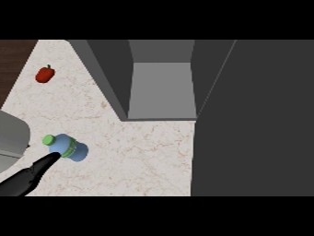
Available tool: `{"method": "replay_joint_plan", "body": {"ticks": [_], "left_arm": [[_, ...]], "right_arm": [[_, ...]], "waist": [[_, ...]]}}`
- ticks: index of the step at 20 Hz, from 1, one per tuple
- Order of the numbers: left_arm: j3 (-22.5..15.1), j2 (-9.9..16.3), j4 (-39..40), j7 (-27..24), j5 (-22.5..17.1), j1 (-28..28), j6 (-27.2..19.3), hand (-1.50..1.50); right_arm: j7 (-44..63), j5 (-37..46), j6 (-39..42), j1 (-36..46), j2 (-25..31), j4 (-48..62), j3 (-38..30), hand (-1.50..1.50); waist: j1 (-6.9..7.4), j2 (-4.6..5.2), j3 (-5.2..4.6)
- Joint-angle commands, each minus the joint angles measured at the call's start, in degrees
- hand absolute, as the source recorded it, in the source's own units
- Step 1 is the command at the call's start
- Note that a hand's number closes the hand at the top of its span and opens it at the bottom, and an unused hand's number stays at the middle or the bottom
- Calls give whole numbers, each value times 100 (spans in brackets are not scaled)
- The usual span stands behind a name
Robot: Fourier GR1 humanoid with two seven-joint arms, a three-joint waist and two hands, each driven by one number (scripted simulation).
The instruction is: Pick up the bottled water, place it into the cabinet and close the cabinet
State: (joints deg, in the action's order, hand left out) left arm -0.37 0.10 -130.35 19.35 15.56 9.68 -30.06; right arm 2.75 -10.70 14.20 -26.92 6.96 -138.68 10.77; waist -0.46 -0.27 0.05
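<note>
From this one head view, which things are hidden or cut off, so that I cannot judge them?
- Left hand: only its dark fingers show at the lower left; the view's lower edge cuts off the rest.
- Right hand: in no part of the view.
- Bottled water: whether the fingertips touch it cannot be told.
- Cabinet: its upper part is cut by the top edge.
- Red pepper: too small for detail.
</note>
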Motion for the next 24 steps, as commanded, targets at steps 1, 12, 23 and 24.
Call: {"method": "replay_joint_plan", "body": {"ticks": [1,12,23,24], "left_arm": [[-1,-9,-56,353,161,345,-29,-150],[448,-9,1448,-904,-1209,600,-173,-150],[1329,-9,3918,-2776,-3086,227,867,-150],[1516,-9,4190,-2999,-3149,231,1113,-150]], "right_arm": [[466,-194,-36,-624,105,-1225,112,-150],[-654,289,195,-1761,156,-1204,531,-150],[-1115,402,291,-2264,383,-1170,702,-150],[-704,540,147,-2289,393,-1669,905,-150]], "waist": [[-14,2,-6],[-71,-11,-14],[-66,6,-16],[-65,15,-30]]}}
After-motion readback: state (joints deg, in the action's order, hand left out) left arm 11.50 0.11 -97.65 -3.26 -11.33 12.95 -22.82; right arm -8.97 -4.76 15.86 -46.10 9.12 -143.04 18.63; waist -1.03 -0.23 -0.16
